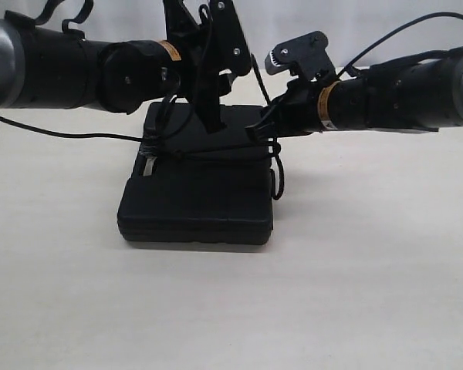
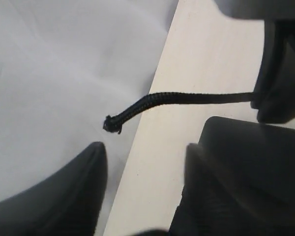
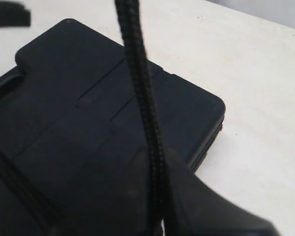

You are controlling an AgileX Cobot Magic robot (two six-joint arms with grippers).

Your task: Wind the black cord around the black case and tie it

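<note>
The black case (image 1: 193,202) lies flat in the middle of the table. The black cord (image 1: 216,152) crosses its top and hangs in a loop off its right side. My right gripper (image 1: 261,131) hovers over the case's far right corner. In the right wrist view this gripper (image 3: 157,164) is shut on the braided cord (image 3: 140,83), with the case (image 3: 83,113) below it. My left gripper (image 1: 214,123) points mostly forward over the far part of the case. Its fingers stand open in the left wrist view (image 2: 145,155) with nothing between them. The cord's plain end (image 2: 152,101) sticks out free just beyond them.
Both black-sleeved arms (image 1: 69,65) reach in low from either side, and thin robot cables (image 1: 62,135) trail near the case. A white backdrop (image 2: 64,73) rises behind the table's far edge. Pale tabletop (image 1: 231,308) lies in front of the case.
</note>
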